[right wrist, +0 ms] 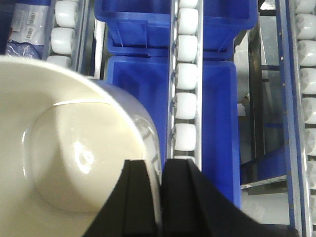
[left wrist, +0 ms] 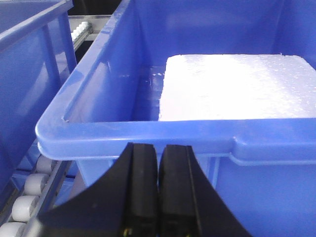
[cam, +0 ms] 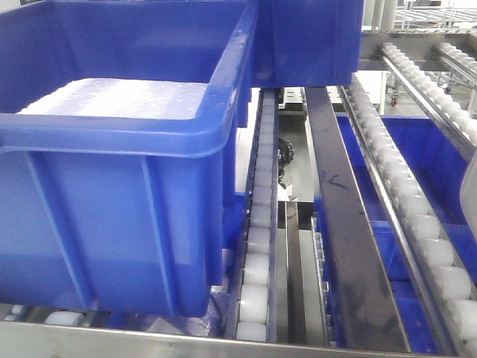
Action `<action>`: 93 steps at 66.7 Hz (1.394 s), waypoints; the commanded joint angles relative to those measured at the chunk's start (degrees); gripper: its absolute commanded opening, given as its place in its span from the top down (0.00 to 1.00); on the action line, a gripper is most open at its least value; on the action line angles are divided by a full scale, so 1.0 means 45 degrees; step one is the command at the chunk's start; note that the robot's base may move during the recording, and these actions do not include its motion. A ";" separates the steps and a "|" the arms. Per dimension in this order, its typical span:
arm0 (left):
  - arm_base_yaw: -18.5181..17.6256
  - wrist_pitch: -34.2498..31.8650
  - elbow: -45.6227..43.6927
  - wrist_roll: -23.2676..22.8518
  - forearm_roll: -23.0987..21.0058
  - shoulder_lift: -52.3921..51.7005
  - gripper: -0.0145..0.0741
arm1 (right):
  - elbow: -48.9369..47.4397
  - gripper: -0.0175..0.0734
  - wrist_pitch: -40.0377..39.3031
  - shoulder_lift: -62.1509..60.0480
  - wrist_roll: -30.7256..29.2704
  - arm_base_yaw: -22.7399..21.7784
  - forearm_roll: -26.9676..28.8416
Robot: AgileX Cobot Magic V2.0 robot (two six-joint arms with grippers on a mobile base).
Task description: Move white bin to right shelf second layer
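Gleaming cream-white bin (right wrist: 64, 158) — smooth, rounded, thin-rimmed — in right claw (right wrist: 162, 197).

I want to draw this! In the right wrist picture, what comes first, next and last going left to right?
White bin → right gripper, pinching the bin's wall → row of white rollers → blue crate below → another roller row.

Left gripper (left wrist: 158, 190) matte black, right gripper (right wrist: 162, 197) black, angular

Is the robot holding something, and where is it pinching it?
Yes. The right gripper pinches the white bin by its thin rim. The left gripper is shut on nothing.
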 commanded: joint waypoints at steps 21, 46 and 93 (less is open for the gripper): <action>-0.0046 -0.1106 0.0468 -0.0038 0.0000 -0.0193 0.74 | -0.0403 0.68 -0.0989 0.1154 -0.0086 -0.0352 -0.0121; -0.0046 -0.1106 0.0468 -0.0038 0.0000 -0.0193 0.74 | -0.0403 0.68 -0.0781 0.2279 -0.0086 -0.0401 -0.0045; -0.0046 -0.1106 0.0468 -0.0038 0.0000 -0.0193 0.74 | -0.0433 0.37 -0.1435 0.1392 -0.0086 -0.0414 0.0539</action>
